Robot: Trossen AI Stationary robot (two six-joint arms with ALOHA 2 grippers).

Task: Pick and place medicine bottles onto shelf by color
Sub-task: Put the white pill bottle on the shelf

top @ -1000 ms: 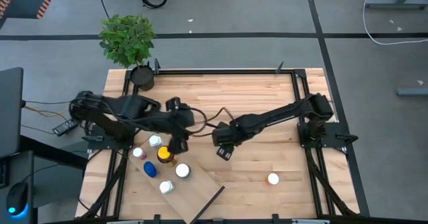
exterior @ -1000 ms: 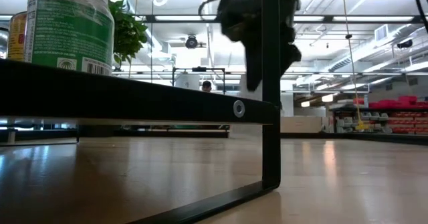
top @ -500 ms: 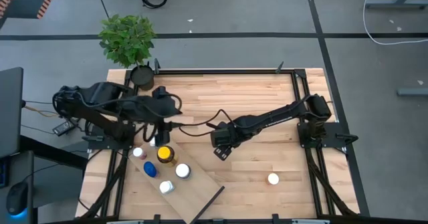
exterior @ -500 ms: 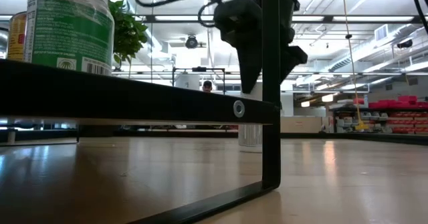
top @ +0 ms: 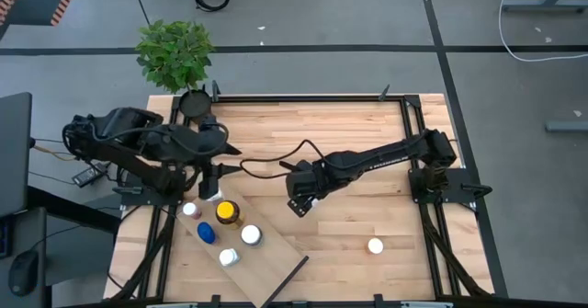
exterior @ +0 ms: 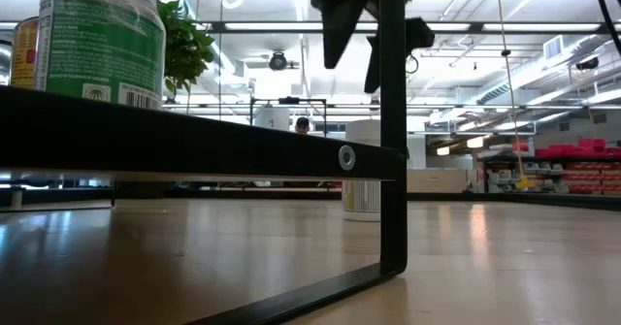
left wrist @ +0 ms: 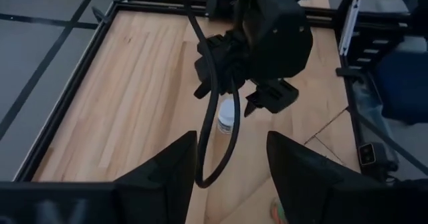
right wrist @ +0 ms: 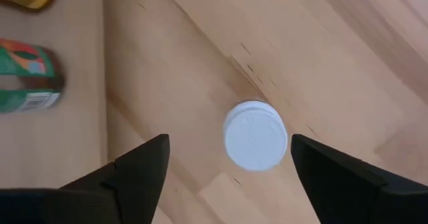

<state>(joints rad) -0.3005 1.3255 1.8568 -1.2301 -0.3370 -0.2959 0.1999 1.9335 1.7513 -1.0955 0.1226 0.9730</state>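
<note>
The right gripper [top: 302,198], near the table's middle, has spread its fingers wide over the last second and now hangs above a white-capped bottle [right wrist: 255,134] that stands free on the tabletop [top: 349,133], so that bottle looks just released or not yet taken. The left gripper [top: 213,187] has drawn back toward nine o'clock, fingers parted and empty. The shelf [top: 276,262] at seven o'clock carries several bottles; one white-capped bottle [top: 375,246] waits at five o'clock.

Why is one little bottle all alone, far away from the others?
One white-capped bottle stands alone near the table's right front, far from the group on the shelf. Another white-capped bottle sits on bare table under the open right gripper. Nothing looks spilled or broken.
</note>
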